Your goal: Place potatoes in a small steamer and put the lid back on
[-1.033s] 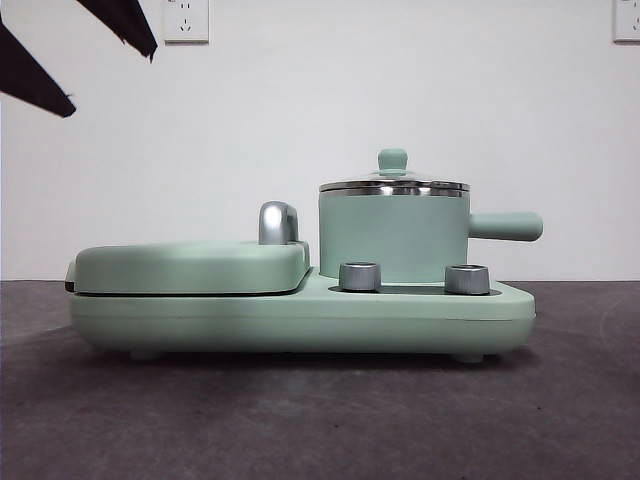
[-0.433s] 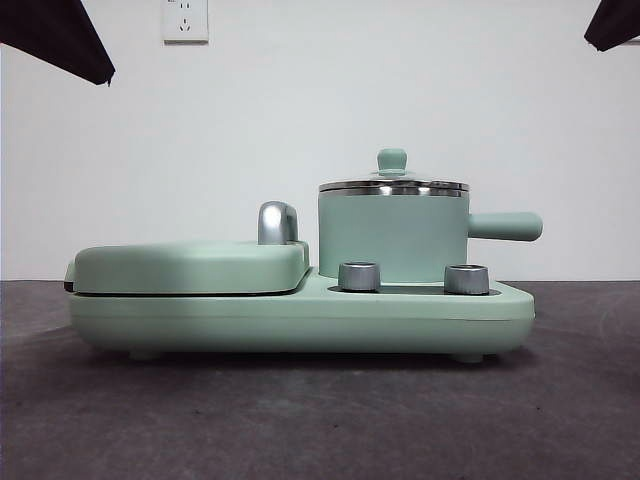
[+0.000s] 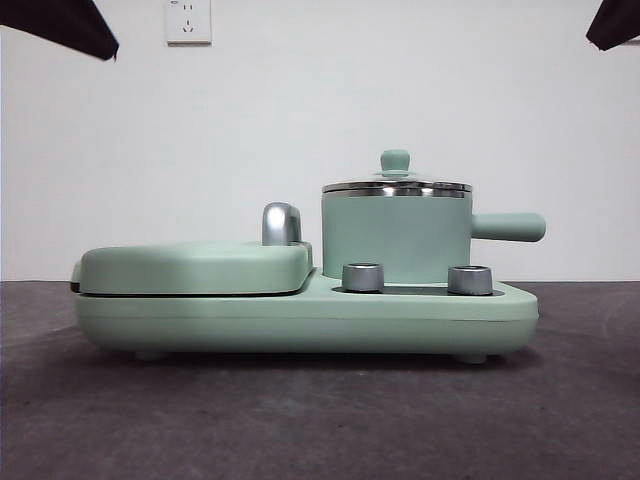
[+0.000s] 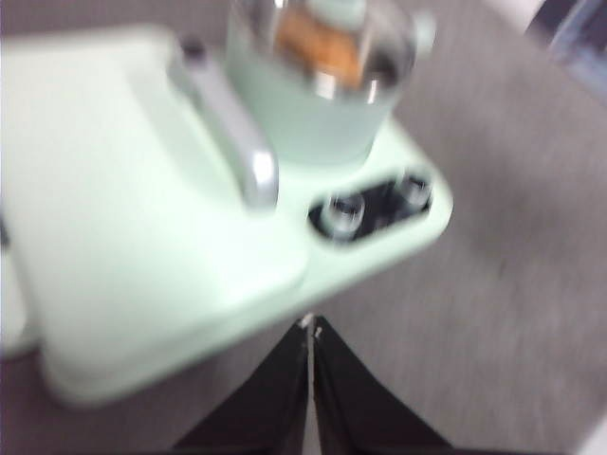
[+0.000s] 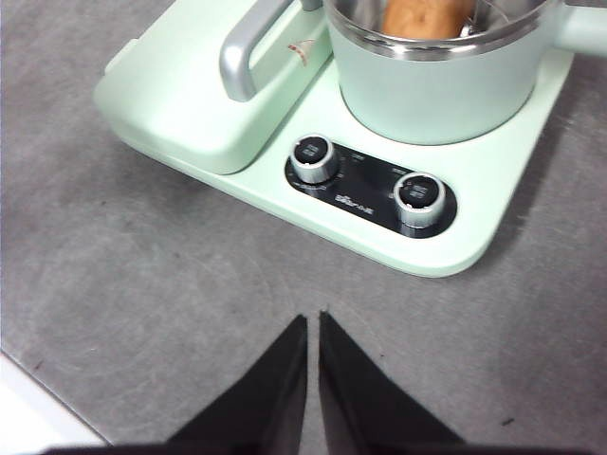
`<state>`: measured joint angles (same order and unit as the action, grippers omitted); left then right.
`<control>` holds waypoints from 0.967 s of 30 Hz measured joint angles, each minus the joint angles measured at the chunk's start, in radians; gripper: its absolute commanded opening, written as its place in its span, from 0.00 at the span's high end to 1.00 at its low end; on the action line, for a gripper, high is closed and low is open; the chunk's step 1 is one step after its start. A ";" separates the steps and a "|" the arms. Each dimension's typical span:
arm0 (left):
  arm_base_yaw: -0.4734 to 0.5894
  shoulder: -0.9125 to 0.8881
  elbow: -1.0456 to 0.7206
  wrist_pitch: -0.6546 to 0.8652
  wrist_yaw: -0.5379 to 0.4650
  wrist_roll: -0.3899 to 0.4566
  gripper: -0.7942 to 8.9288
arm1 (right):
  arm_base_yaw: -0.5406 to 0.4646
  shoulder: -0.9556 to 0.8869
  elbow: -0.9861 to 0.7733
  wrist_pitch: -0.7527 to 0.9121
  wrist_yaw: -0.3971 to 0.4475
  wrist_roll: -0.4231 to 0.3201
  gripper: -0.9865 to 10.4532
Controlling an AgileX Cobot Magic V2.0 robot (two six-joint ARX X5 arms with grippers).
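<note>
The small mint-green steamer (image 3: 396,238) stands on the right half of the appliance base (image 3: 300,320), its side handle pointing right. The glass lid (image 3: 396,184) with its green knob sits on the steamer. The orange-brown potato (image 5: 427,17) lies inside the steamer under the lid; it also shows, blurred, in the left wrist view (image 4: 318,43). My left gripper (image 4: 311,327) is shut and empty above the table in front of the appliance. My right gripper (image 5: 312,320) is shut and empty, also above the table in front of the appliance. Both arms show only as black tips at the front view's top corners.
The flat mint-green griddle cover (image 3: 195,266) with its chrome handle (image 3: 281,223) lies on the base's left half. Two steel knobs (image 5: 314,156) sit on the base's front panel. A dark grey table (image 3: 320,420) lies in front, a white wall behind.
The left arm tip has moved up slightly at the front view's top left corner; the right tip has come into view at the top right. The steamer, lid and appliance have not moved.
</note>
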<state>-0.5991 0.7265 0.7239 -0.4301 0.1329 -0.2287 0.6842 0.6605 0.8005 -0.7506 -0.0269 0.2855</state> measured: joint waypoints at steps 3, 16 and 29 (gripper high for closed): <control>0.063 -0.106 -0.185 0.237 0.029 0.006 0.91 | 0.000 0.001 0.000 0.000 0.000 0.000 0.90; 0.418 -0.631 -0.662 0.352 -0.003 0.120 0.91 | 0.000 -0.002 0.000 0.000 0.000 0.000 0.90; 0.542 -0.721 -0.692 0.248 -0.127 0.181 0.91 | 0.000 -0.002 0.000 0.000 0.000 0.000 0.90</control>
<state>-0.0570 0.0051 0.0322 -0.1822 0.0059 -0.0479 0.6846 0.6590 0.8005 -0.7506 -0.0269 0.2859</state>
